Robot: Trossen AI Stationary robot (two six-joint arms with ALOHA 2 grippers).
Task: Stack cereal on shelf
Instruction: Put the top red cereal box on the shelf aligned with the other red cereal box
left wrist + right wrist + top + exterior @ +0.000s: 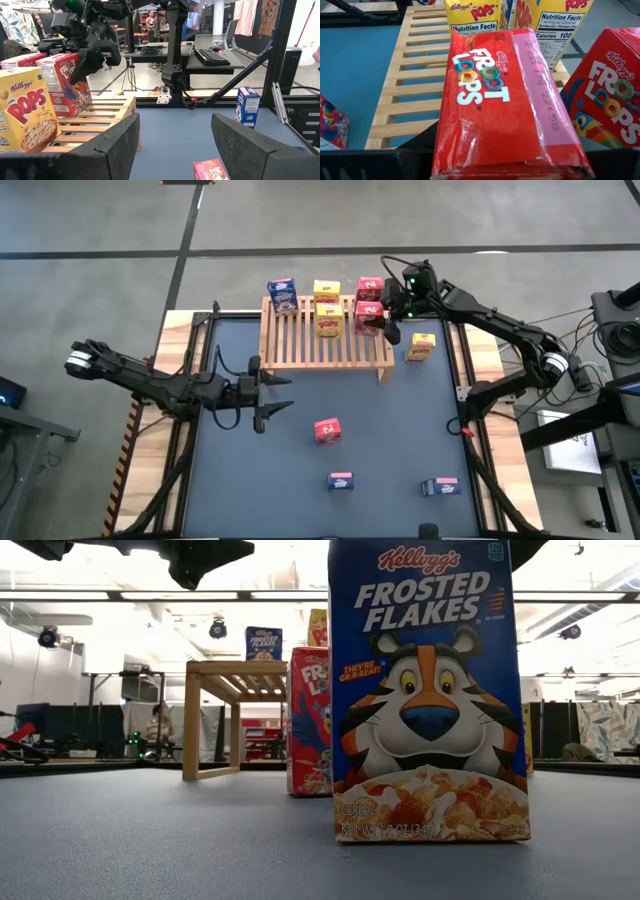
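Between the fingers of the right claw (380, 320) sits a red Froot Loops box (502, 100), clamped and held just over the right end of the shelf (300, 345). Its top end, with the logo and a pink strip, fills the middle of the right wrist view, with the slats beneath it. Beside it, at the shelf's back right corner, stands a second red box (369, 288). Two yellow Corn Pops boxes occupy the middle of the slatted top, one at the back edge (326, 288) and one just in front of it (329, 320). A blue Frosted Flakes box (282, 294) stands at the back left part of the shelf.

Off the shelf, a third yellow box (421, 347) rests on the tabletop (400, 440) just beside the rack's right legs. A third red box (327, 430) lies near the middle of the blue surface, well apart from the shelf. Nearer the front edge are two blue boxes, one centred (340, 481) and one toward the right (440, 487); one of them looms large in the low view.

The left claw (268, 398) hovers over the tabletop in front of the shelf's left end, its fingers apart and gripping nothing.
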